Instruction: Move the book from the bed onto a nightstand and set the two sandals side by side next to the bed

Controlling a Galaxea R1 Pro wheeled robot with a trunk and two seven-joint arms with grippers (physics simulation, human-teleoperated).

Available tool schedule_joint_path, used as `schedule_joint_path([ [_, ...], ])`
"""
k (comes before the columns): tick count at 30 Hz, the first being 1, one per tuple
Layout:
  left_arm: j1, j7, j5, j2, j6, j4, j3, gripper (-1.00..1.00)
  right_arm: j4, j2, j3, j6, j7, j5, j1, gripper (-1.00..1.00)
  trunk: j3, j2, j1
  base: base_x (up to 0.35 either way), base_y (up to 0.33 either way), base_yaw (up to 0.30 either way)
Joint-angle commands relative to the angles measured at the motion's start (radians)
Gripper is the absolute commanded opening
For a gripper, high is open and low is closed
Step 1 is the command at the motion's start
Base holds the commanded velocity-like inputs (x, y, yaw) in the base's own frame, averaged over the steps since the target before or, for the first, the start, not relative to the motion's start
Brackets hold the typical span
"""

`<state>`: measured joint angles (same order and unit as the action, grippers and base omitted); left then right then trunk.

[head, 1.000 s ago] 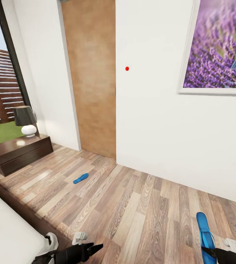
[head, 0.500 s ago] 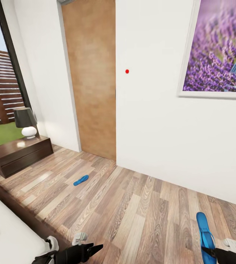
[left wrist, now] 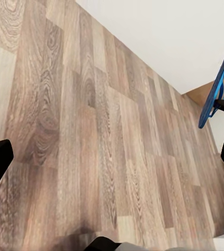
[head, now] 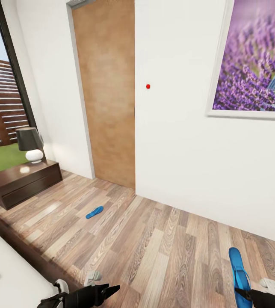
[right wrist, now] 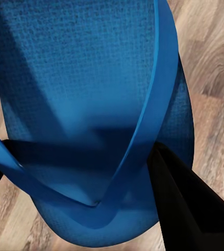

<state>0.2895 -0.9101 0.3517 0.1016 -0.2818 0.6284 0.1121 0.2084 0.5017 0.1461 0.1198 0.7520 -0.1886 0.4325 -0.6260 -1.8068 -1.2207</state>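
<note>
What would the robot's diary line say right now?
right pincer: shut on sandal | left pincer: open, holding nothing | other sandal: on floor | nightstand: lamp on it

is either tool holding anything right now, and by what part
The right tool holds a blue sandal, pinched at its toe end, heel pointing away. The left tool is open over the floor and holds nothing.

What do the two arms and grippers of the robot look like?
Both arms are black with pale grey-white fittings near the wrists. The left gripper has slim black fingers tapering to points. The right gripper is black too; a finger looks like a broad, matte wedge. I see no cables or markings.
</note>
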Motion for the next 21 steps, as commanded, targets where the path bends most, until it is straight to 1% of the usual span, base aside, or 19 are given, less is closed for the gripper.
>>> schedule_joint_path([
  [1,0.0,0.0,0.01,0.001,-0.01,0.001,0.005,1.0,0.0,0.0,0.004,0.012,0.003,-0.006,0.0,-1.0,0.002,0.007,0.004,0.0,0.0,0.0],
  [21,0.0,0.0,0.01,0.001,-0.01,0.001,0.005,1.0,0.0,0.0,0.004,0.012,0.003,-0.006,0.0,-1.0,0.065,0.147,0.081,0.0,0.0,0.0],
])
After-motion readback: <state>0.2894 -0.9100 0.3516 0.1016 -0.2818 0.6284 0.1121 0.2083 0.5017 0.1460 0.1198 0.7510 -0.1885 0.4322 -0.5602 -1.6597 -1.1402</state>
